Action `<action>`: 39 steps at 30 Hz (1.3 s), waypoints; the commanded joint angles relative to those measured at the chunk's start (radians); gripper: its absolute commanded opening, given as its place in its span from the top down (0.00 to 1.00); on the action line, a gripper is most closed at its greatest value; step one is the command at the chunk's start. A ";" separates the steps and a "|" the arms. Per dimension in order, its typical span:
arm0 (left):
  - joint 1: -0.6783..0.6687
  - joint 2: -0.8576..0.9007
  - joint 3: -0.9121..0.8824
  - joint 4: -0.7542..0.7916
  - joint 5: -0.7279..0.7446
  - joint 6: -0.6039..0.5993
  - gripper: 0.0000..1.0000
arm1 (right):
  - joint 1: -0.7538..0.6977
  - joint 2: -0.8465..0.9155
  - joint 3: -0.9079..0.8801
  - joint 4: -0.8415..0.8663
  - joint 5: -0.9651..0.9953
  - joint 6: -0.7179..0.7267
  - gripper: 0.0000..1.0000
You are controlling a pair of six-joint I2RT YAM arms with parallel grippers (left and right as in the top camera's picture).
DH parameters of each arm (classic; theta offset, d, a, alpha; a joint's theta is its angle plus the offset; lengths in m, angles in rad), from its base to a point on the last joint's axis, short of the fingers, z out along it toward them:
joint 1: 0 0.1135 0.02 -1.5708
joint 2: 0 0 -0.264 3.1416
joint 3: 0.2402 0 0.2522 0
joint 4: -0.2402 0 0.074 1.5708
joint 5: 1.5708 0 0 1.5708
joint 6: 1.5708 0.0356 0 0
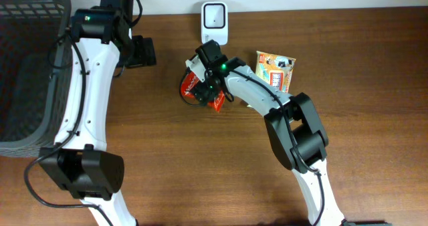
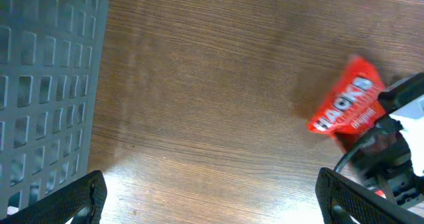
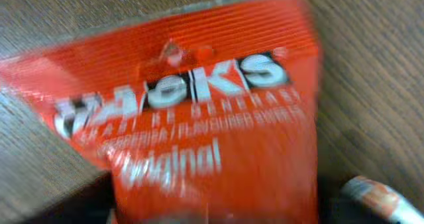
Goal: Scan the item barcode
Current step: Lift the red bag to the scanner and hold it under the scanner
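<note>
**Item 1. Red "Hacks" sweet packet (image 2: 346,106).** It is held up off the table in the right end effector, printed face up, with no barcode on the side that shows. Judged light, soft and crinkly. The film is probably slick, and the loose contents are likely to shift so that the pouch sags when lifted. Best hold would be a pinch on the flat crimped seam at one end, or across the narrow width. A hold on the bulging middle may slip. It will probably need turning before its code faces the reader.

**Item 2. Right end effector (image 1: 204,89).** It has hold of the red packet. The wrist view is blurred and filled by the wrapper, so I cannot tell how wide the jaws stand.

**Item 3. Orange snack packet (image 1: 275,69).** It lies to the right and a little farther off, apart from the red one.

**Item 4. Left end effector (image 2: 212,201).** Its jaws are spread wide with nothing between them, over bare wood to the left of the packet.

**Item 5. Dark mesh basket (image 1: 27,72).** It stands at the far left edge.

**Item 6. White scanner (image 1: 214,22).** It stands at the far edge, beyond the red packet.
</note>
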 commanded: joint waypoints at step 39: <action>0.003 -0.008 0.003 0.002 -0.008 -0.010 0.01 | -0.180 0.055 0.119 0.868 0.203 0.521 0.96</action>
